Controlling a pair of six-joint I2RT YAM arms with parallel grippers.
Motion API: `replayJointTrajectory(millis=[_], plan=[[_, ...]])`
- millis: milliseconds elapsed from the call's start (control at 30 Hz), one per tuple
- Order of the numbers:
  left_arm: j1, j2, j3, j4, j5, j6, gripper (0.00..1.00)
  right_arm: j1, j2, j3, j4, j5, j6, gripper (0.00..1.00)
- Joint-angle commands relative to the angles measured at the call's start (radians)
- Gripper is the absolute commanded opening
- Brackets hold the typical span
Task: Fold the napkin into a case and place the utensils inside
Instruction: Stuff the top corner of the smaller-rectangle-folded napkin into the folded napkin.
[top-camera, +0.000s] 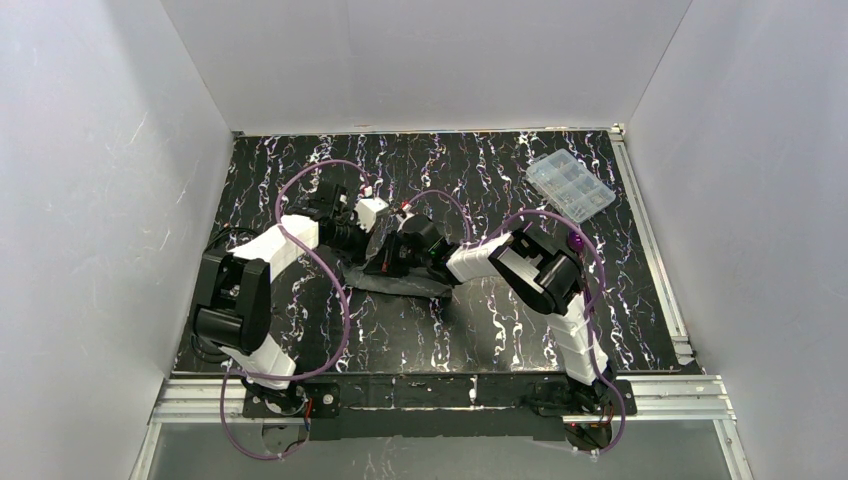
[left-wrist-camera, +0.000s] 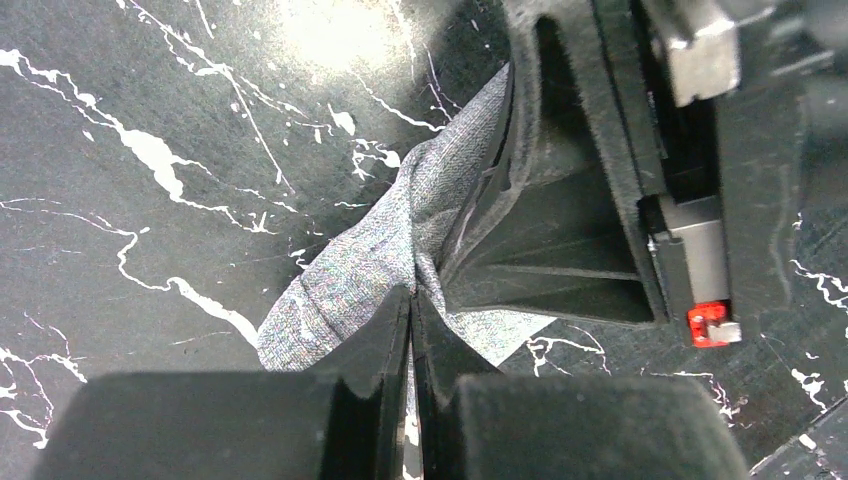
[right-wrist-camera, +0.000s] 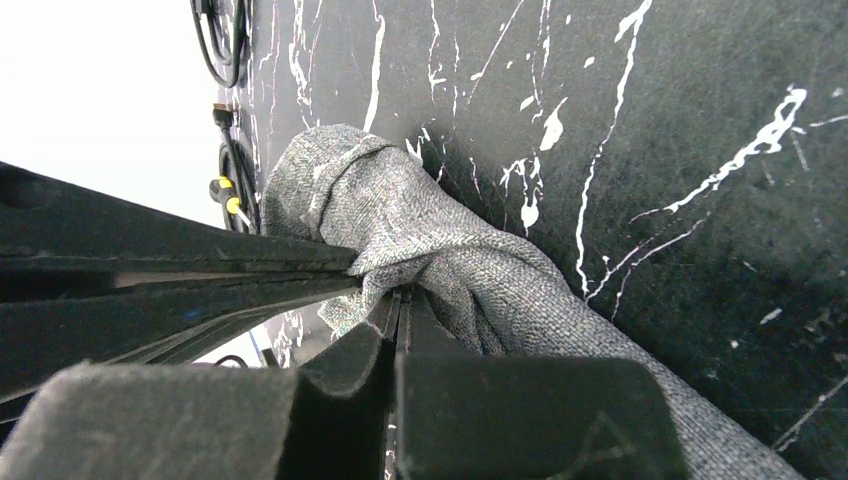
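The dark grey napkin (top-camera: 408, 286) lies bunched in a strip at the table's middle, one end pulled up between the two grippers. My left gripper (top-camera: 377, 238) is shut on a gathered fold of the napkin (left-wrist-camera: 350, 270), its tips (left-wrist-camera: 412, 295) pinching the cloth. My right gripper (top-camera: 388, 256) meets it from the other side, shut on the same bunch of napkin (right-wrist-camera: 450, 260), jaws together (right-wrist-camera: 400, 293). Each wrist view shows the other gripper's fingers (left-wrist-camera: 560, 230) (right-wrist-camera: 150, 260) close against the cloth. A small shiny purple bit (top-camera: 577, 243) by the right elbow may be a utensil; the rest of the utensils is hidden.
A clear plastic compartment box (top-camera: 570, 186) sits at the back right of the black marbled table (top-camera: 480, 330). White walls close in on three sides. Purple cables (top-camera: 340, 300) loop over both arms.
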Motion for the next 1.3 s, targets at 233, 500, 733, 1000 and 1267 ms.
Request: replayJointTrajectory(millis=[233,500,733,1000,1267], plan=[[-0.005,-0.104,0.024,-0.064,0.058,0.007,0.00,0.020,0.047,0.025,-0.112,0.033,-0.041,0.04],[-0.007,-0.100,-0.013,-0.099,0.087,0.035,0.00,0.010,0.023,0.034,-0.073,0.080,-0.021,0.04],[-0.006,-0.051,-0.025,-0.088,0.115,0.050,0.00,0.007,0.034,0.068,-0.052,0.082,-0.003,0.04],[-0.006,-0.040,-0.033,-0.089,0.114,0.075,0.00,-0.017,0.026,0.063,0.011,0.085,0.027,0.04],[-0.007,-0.047,-0.080,-0.030,0.003,0.131,0.00,-0.048,0.004,0.048,0.108,0.042,0.055,0.04]])
